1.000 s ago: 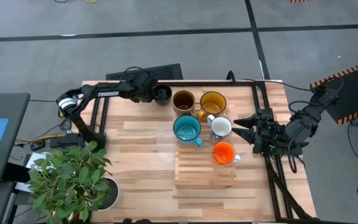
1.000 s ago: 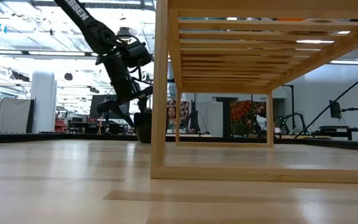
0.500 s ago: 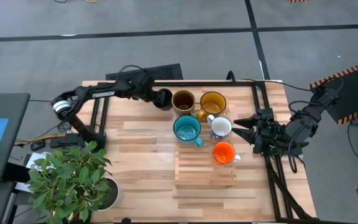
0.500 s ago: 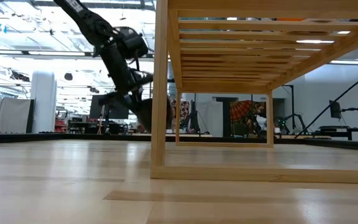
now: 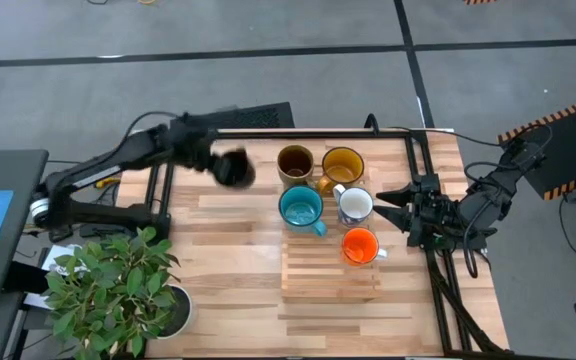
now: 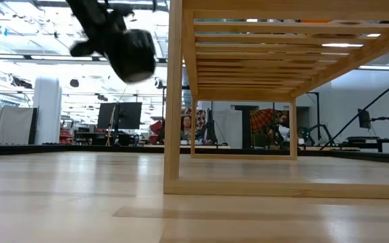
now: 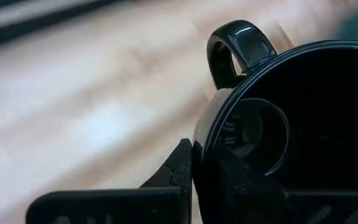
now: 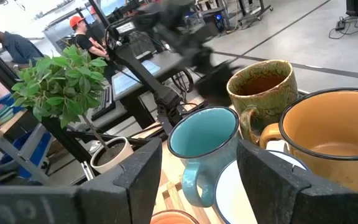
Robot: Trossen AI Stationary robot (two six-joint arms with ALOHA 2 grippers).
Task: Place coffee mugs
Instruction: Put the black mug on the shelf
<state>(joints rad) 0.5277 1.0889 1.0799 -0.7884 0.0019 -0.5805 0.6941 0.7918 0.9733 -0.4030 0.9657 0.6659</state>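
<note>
My left gripper [image 5: 218, 162] is shut on the black mug [image 5: 234, 169], which hangs high above the table's far left part [image 6: 132, 54]. Four mugs stand grouped at mid-table: brown [image 5: 295, 163], mustard-yellow [image 5: 342, 166], teal-blue [image 5: 300, 207] and white [image 5: 354, 206]. The orange mug [image 5: 360, 245] sits on the wooden rack [image 5: 330, 278]. My right gripper [image 5: 388, 205] stands open just right of the white mug, with nothing between its fingers [image 8: 201, 180]. My left gripper grips the black mug's wall at the rim [image 7: 205, 163], one finger outside [image 7: 180, 169] and one inside the cup [image 7: 247, 183]. The handle [image 7: 236, 45] is on the side away from the fingers. The fingers come from the table's left, and the mug is lifted clear and tipped.
A potted plant [image 5: 118, 285] stands at the near left corner. Black frame rails run along the table's far and right edges [image 5: 420, 150]. In the low view, the wooden rack's post [image 6: 174, 94] and slatted top fill the right side. A person shows beyond the table [image 8: 11, 43].
My left gripper has lifted the black mug off the table's far edge beside the brown mug. It has carried the mug up and toward the table's left and near side, tipping it. The right arm has kept still.
</note>
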